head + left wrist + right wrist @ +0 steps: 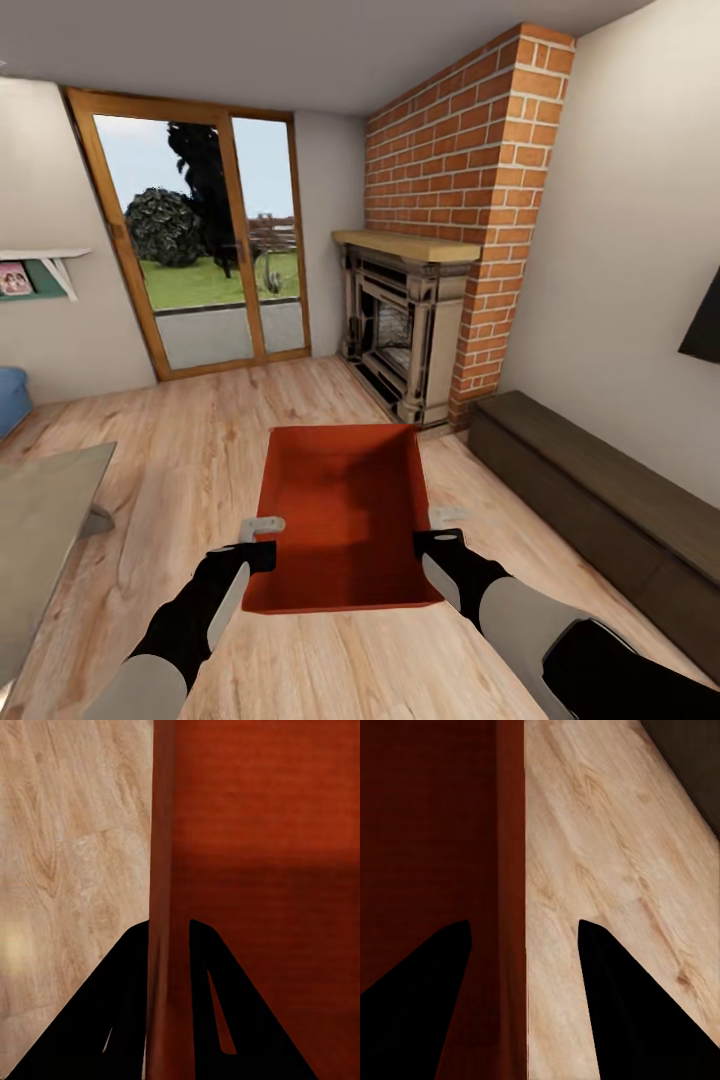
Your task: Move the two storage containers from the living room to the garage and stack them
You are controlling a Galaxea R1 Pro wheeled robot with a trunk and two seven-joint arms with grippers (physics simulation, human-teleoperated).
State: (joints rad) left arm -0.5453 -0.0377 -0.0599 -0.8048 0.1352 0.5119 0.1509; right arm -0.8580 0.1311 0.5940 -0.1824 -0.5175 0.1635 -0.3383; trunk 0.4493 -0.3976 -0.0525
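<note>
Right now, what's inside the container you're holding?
The storage container looks empty: its bare orange-red bottom shows, and both end effectors, left and right, straddle its side walls. The floor beneath is hidden.

A brick fireplace (420, 330) stands at the far right of the room, and its red brick chimney (470, 160) goes up to the ceiling. A light wooden mantel (405, 245) lies across its top. To the left of it is a glass door (200, 240) with a wooden frame; behind it grass and a dark tree are seen. A long dark cabinet (600, 500) stands along the right wall. A grey table (40, 520) is at the left edge. A small shelf (40, 270) with a picture hangs on the left wall.
</note>
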